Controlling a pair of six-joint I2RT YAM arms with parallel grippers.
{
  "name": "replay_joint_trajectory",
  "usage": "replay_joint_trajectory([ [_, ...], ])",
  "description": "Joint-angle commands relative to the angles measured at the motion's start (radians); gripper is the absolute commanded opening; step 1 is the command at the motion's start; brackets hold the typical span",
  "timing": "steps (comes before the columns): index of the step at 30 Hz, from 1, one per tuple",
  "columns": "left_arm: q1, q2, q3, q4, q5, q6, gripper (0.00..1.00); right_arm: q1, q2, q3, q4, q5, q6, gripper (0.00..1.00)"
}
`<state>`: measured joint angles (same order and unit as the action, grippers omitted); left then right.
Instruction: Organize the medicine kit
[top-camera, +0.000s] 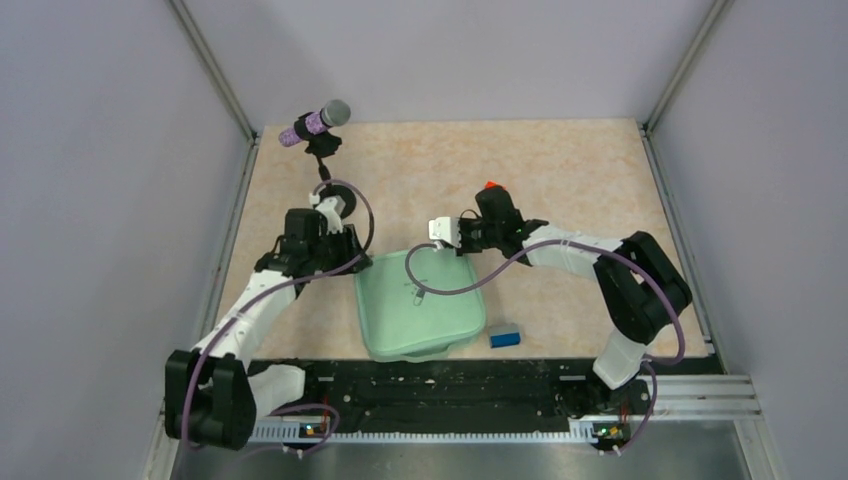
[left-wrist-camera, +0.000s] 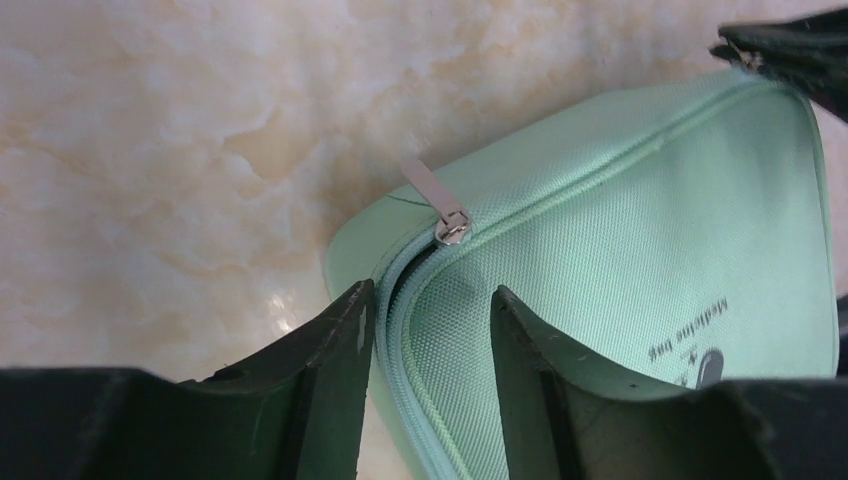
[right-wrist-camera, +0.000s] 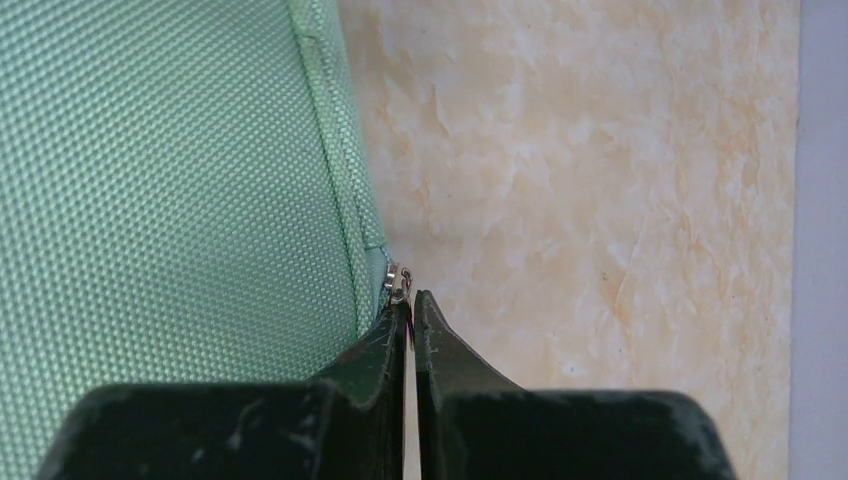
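The kit (top-camera: 420, 305) is lying flat on the table (top-camera: 560, 190), near the front edge between the arms. It is showing as a mint-green woven case with rounded corners, a zip around its rim and a silver pull (left-wrist-camera: 430, 195) sticking out. Small dark lettering (left-wrist-camera: 690, 335) is reading "Medicine bag".

The left arm is reaching forward, with the left gripper (left-wrist-camera: 430, 300) spread astride the kit's far left corner. The right arm is bending back leftward. The right gripper (right-wrist-camera: 410, 300) is pressing its jaws together at a metal slider (right-wrist-camera: 400, 282) on the far right corner, perhaps nipping it.
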<state>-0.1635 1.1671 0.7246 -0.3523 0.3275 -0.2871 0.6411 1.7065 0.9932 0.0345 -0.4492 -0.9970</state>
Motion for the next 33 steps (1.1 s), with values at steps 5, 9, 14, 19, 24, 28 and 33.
replay_joint_trajectory([
  [5, 0.001, -0.223, 0.0, -0.109, 0.044, 0.002, 0.6, 0.031, 0.045, 0.057, 0.143, -0.096, 0.089, 0.0],
  [9, 0.002, -0.229, 0.06, -0.027, 0.032, 0.163, 0.66, 0.043, 0.04, 0.06, 0.118, -0.1, 0.072, 0.0],
  [14, -0.005, -0.044, 0.091, 0.108, 0.265, 0.127, 0.64, 0.046, 0.032, 0.057, 0.105, -0.09, 0.053, 0.0],
  [19, -0.061, 0.128, 0.083, 0.234, 0.371, 0.107, 0.6, 0.046, 0.013, 0.041, 0.107, -0.086, 0.05, 0.0],
  [24, -0.107, 0.201, 0.065, 0.311, 0.391, 0.131, 0.6, 0.047, 0.002, 0.032, 0.1, -0.091, 0.038, 0.0],
  [28, -0.121, 0.284, 0.099, 0.285, 0.426, 0.15, 0.56, 0.048, 0.003, 0.034, 0.1, -0.098, 0.038, 0.0],
  [33, -0.126, 0.369, 0.136, 0.253, 0.454, 0.167, 0.47, 0.048, 0.006, 0.031, 0.107, -0.1, 0.04, 0.0],
])
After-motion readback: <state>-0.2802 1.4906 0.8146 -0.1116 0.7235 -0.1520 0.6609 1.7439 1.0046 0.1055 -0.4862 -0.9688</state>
